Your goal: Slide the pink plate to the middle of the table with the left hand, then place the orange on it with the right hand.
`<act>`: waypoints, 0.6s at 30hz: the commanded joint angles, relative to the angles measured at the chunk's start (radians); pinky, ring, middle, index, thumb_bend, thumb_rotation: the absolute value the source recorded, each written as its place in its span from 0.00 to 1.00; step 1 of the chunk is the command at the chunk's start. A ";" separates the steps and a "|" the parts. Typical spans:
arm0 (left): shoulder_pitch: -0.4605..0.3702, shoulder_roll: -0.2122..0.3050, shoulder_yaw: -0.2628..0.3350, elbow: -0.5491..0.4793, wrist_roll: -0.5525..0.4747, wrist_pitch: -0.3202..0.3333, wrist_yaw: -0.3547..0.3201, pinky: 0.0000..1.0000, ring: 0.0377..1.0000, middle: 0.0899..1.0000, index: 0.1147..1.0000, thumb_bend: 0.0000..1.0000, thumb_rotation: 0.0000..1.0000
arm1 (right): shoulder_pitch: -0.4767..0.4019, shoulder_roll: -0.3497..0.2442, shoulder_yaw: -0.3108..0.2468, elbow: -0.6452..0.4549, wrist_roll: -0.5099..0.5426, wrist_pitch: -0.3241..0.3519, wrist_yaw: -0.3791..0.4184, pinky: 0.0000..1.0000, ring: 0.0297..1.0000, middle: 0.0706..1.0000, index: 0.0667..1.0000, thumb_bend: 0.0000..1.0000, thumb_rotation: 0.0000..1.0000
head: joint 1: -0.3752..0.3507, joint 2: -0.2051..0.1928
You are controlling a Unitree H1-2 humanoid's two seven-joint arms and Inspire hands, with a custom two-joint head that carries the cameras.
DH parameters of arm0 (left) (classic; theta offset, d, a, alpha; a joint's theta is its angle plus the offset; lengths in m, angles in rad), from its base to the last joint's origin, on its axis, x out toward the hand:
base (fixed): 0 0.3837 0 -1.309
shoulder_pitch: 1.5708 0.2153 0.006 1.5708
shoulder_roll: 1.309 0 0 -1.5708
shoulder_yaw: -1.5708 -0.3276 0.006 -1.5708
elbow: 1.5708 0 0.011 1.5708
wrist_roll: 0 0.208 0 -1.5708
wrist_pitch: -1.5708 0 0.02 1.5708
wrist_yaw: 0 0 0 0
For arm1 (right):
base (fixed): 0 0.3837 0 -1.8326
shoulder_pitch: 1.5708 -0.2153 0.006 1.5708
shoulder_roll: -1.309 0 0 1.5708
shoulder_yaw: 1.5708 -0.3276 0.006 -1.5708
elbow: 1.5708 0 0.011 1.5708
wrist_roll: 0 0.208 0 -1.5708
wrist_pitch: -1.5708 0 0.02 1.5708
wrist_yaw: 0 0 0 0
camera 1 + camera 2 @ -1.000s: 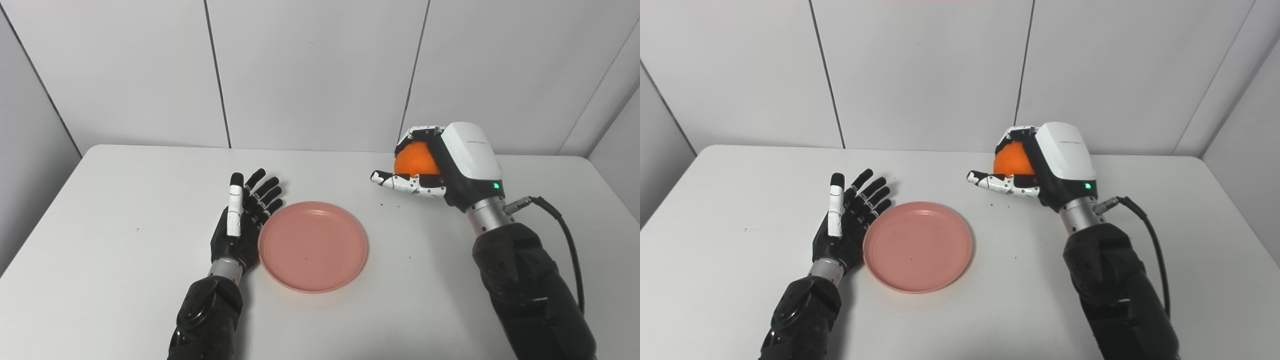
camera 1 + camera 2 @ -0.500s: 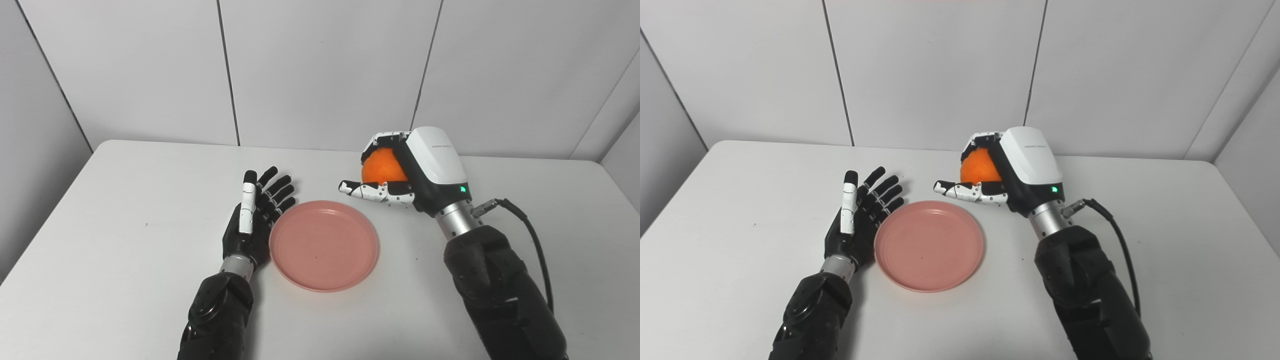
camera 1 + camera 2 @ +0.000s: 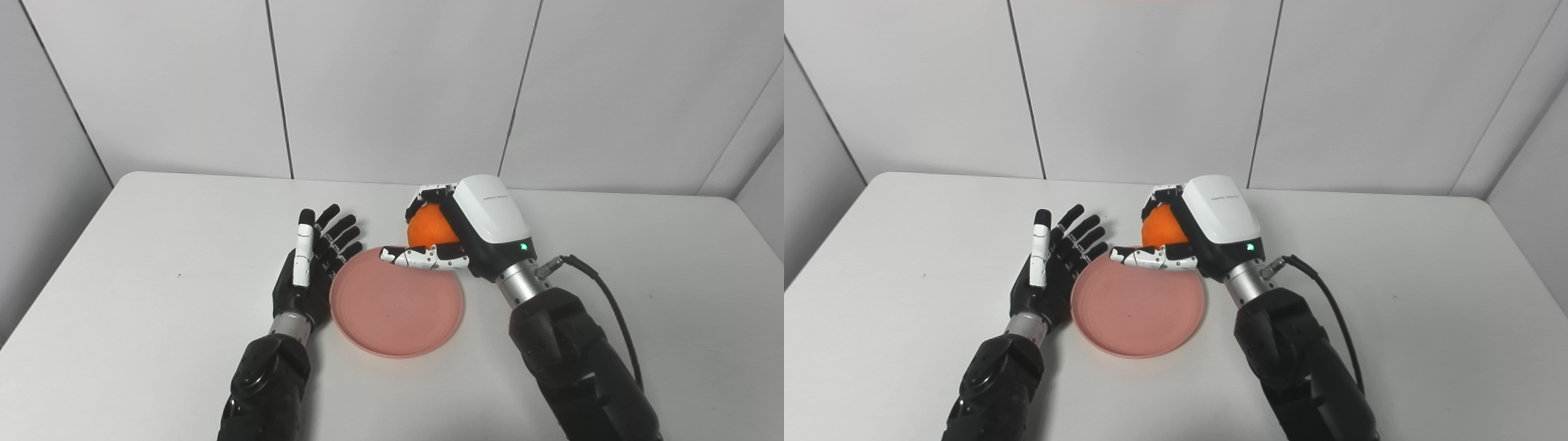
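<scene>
the right hand [image 3: 465, 236] curls around an orange [image 3: 429, 228], fingers wrapped over the top and far side of the fruit and thumb stretched out beneath it, so the fruit sits cradled against the palm and is carried, not resting on anything. the hand hangs over the far right edge of the pink plate [image 3: 392, 318], thumb tip reaching in above the rim, a position that reads as the approach to setting the fruit down; the orange itself looks to be above the plate's far edge, not its middle, though how high it hangs cannot be told. the left hand [image 3: 309, 269] rests on its edge, fingers spread, holding nothing, its palm side pressed along the plate's left rim, touching or very nearly so, apparently kept there to steady the dish after sliding it into place. the plate sits near the middle of the white table [image 3: 122, 245], empty and level, which suggests the first half of the job is done. a black cable [image 3: 606, 300] loops out from the right wrist and trails back along the forearm, well clear of the plate. pale wall panels [image 3: 392, 86] close off the scene behind the table.
</scene>
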 commanded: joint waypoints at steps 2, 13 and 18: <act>0.030 -0.005 0.002 0.032 0.005 0.037 0.012 0.83 0.83 0.78 0.81 0.87 0.77 | -0.048 0.007 0.010 0.019 -0.010 -0.064 -0.041 0.16 0.20 0.25 0.33 0.48 0.73 | -0.003 0.001; 0.027 -0.001 -0.003 0.036 0.005 0.042 0.003 0.85 0.85 0.83 0.83 0.87 0.79 | -0.065 0.030 0.071 0.159 -0.049 -0.066 -0.051 0.18 0.22 0.26 0.34 0.48 0.77 | -0.007 0.007; 0.027 -0.004 -0.002 0.033 0.005 0.044 0.003 0.85 0.85 0.82 0.82 0.86 0.78 | -0.075 0.036 0.085 0.226 -0.051 -0.077 -0.060 0.15 0.19 0.22 0.29 0.48 0.76 | -0.006 0.010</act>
